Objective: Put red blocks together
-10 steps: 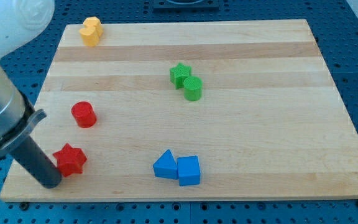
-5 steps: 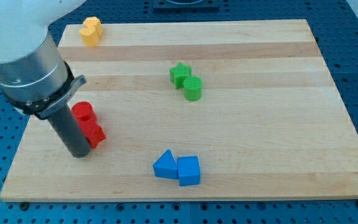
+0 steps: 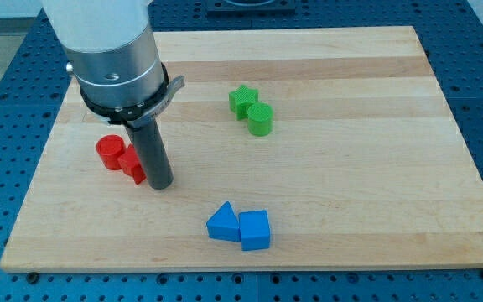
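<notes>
A red cylinder (image 3: 110, 153) stands at the view's left on the wooden board (image 3: 350, 168). A red star block (image 3: 133, 165) sits touching its lower right side, partly hidden by the rod. My tip (image 3: 159, 185) rests on the board just right of the red star, against it. The two red blocks are side by side.
A green star (image 3: 243, 100) and a green cylinder (image 3: 260, 119) touch near the board's middle top. A blue triangle (image 3: 222, 223) and a blue block (image 3: 255, 230) sit together at the bottom middle. The arm's body hides the board's top left corner.
My tip swept from the board's lower left up and to the right. The red star moved up with it, from apart to against the red cylinder. The yellow block is now hidden behind the arm.
</notes>
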`<state>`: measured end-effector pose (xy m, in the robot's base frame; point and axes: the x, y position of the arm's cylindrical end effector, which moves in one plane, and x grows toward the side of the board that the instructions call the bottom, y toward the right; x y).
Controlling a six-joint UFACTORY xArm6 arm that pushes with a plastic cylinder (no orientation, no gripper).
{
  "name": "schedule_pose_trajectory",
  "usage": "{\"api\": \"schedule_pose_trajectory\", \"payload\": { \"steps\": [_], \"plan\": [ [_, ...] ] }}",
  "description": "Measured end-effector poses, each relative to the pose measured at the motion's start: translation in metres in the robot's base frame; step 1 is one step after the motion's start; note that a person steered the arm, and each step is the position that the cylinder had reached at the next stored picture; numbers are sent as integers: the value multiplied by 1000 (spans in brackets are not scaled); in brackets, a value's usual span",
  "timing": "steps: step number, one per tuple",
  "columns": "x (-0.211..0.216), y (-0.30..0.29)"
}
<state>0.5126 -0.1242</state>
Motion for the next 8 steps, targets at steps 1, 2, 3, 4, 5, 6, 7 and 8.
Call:
{"api": "schedule_pose_trajectory", "payload": {
  "steps": [1,2,3,4,5,6,7,8],
  "plan": [
    [-1,0],
    [-10,0],
    [-15,0],
    [-22,0],
    [-34,0],
    [-38,0],
    [-38,2],
    [-40,23]
  ]
}}
